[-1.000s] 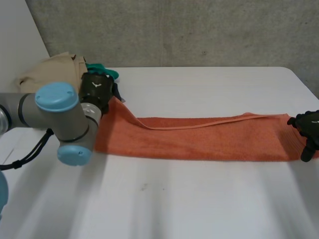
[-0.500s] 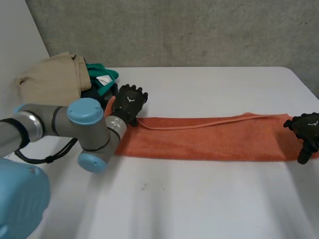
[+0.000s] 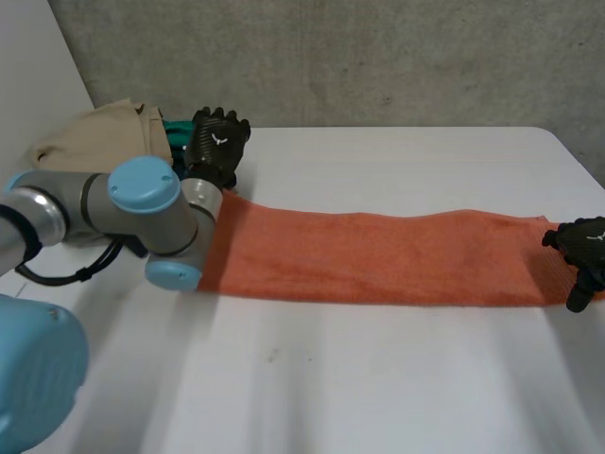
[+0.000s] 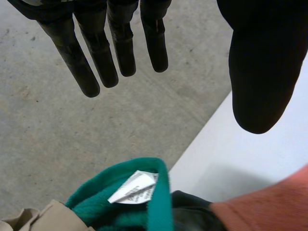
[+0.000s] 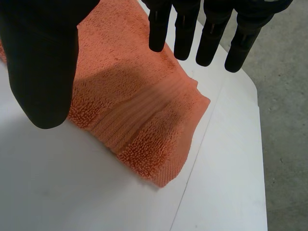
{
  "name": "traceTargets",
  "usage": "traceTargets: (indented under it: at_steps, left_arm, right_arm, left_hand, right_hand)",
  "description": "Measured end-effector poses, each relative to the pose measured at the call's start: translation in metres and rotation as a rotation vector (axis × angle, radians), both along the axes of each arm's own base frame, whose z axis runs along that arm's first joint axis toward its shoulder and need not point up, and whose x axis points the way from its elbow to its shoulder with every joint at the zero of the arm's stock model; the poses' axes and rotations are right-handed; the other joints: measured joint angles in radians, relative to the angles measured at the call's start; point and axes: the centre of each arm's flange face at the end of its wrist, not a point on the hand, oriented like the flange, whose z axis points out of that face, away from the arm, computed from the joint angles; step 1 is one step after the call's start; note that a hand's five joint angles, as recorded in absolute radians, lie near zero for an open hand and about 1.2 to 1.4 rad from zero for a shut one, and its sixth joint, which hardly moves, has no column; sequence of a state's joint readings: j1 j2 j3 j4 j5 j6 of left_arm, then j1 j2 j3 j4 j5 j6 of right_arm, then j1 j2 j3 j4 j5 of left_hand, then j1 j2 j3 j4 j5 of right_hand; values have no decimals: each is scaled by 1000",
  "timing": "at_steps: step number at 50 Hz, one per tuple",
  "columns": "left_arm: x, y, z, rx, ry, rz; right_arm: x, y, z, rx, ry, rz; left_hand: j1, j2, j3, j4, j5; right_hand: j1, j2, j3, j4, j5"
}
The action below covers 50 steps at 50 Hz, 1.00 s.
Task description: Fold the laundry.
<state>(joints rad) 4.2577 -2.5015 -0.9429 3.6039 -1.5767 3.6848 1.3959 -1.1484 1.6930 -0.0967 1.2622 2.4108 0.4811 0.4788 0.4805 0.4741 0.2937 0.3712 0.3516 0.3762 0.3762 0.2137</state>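
White table (image 3: 378, 378), flat orange towel (image 3: 378, 257), clothes heap (image 3: 95, 142) beside it.

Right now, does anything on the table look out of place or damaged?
Nothing looks damaged or spilled. The orange towel lies flat in a long strip. Only the heap of clothes at the far left corner of the table is crumpled.

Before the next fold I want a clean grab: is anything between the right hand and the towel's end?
Nothing visible. The right hand is open over the end of the orange towel, with just white table beside it.
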Motion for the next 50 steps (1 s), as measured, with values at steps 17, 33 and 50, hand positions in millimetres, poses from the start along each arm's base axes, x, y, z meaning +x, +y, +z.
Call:
traceTargets:
  at_steps: [17,33,50]
  left_arm:
    - [11,60,25,96,71,-51]
    - [21,72,50,69,88,-43]
    - [59,95,82,68,152,5]
  right_arm:
    - [-11,-20,-26,4,59,0]
    - [-87,-68,1,-172,209,-184]
    - [127,-14,54,-477,225,398]
  left_hand:
    - [0,-4,-4,-9,-9]
    - [0,-4,-4,-9,-9]
    - [-34,-35,-36,-41,-42]
  right_hand:
    - [189,209,186,189,178]
    - [743,826,811,820,766]
    - [743,826,818,821,782]
